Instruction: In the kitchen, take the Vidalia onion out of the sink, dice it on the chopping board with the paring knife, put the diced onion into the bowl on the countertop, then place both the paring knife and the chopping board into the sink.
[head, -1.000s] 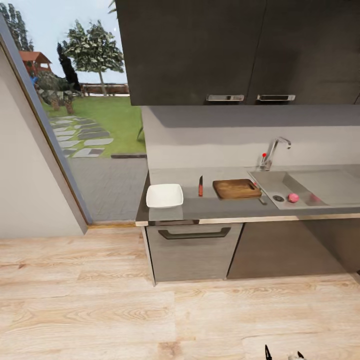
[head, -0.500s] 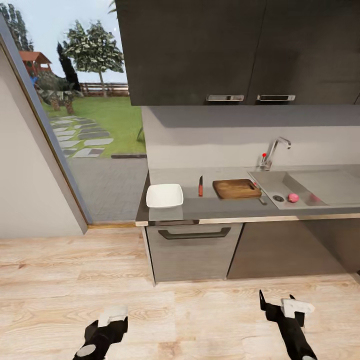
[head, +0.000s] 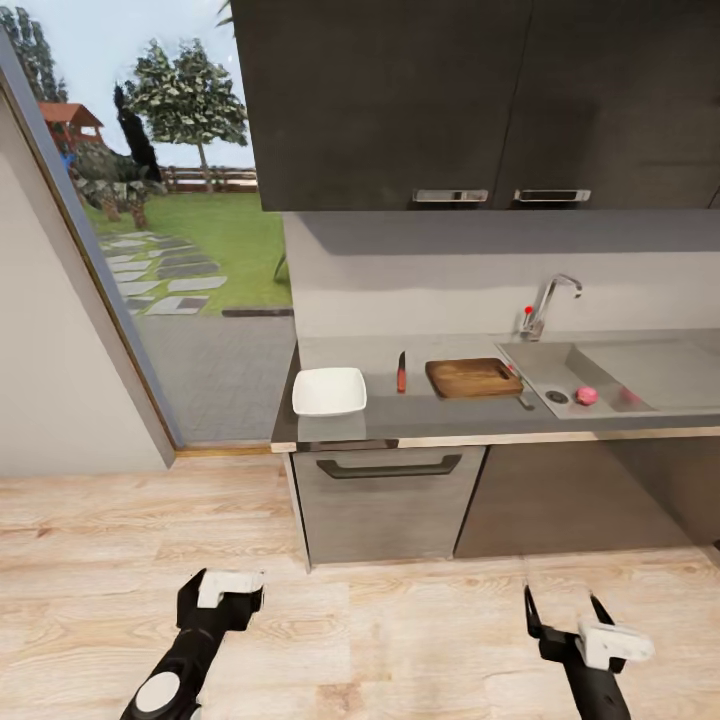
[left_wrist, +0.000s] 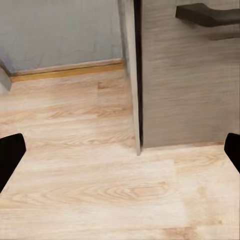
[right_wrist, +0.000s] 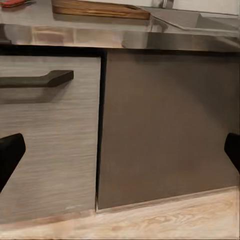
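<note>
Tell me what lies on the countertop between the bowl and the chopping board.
In the head view, the paring knife lies alone on the countertop between the bowl and the chopping board, touching neither.

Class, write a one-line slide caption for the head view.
Both grippers raised above wood floor, facing countertop with bowl, paring knife, chopping board, onion in sink.

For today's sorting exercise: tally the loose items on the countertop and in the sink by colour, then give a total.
White: 1, the bowl
Brown: 1, the chopping board
Red-handled: 1, the paring knife
Pink-red: 1, the Vidalia onion, lying in the sink
Total: 4
</note>
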